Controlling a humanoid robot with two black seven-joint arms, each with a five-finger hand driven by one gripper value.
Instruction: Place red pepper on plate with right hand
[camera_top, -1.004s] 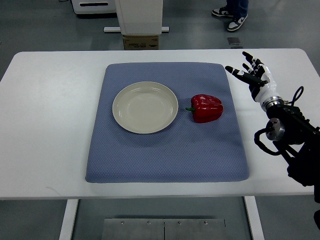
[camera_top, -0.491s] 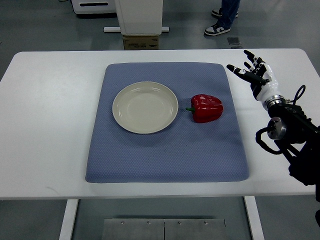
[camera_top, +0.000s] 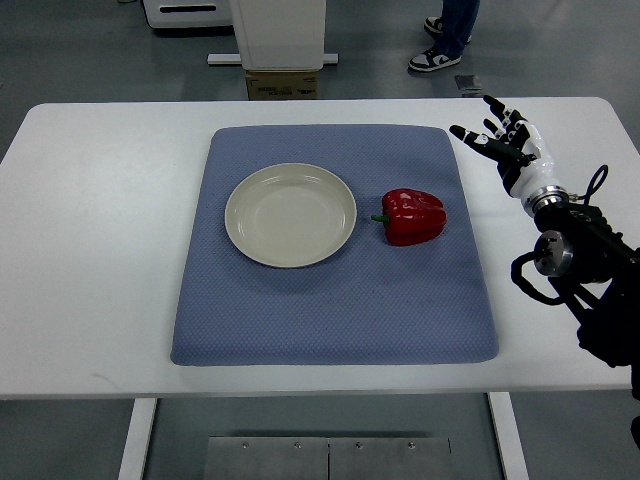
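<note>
A red bell pepper (camera_top: 413, 216) with a green stem lies on its side on the blue mat (camera_top: 330, 300), just right of a cream plate (camera_top: 290, 214) that holds nothing. My right hand (camera_top: 500, 140) hovers over the white table beyond the mat's right edge, up and to the right of the pepper and well apart from it. Its fingers are spread and hold nothing. Its dark arm comes in from the lower right edge. The left arm does not show.
The white table (camera_top: 90, 250) carries the mat in its middle. Beyond the far edge stand a cardboard box (camera_top: 282, 83) and a white cabinet base (camera_top: 278, 35). A person's sneakers (camera_top: 434, 58) show on the floor at the top right.
My right hand has stayed almost in place, fingers still spread. The person's feet at the top have shifted left. Pepper and plate have not moved.
</note>
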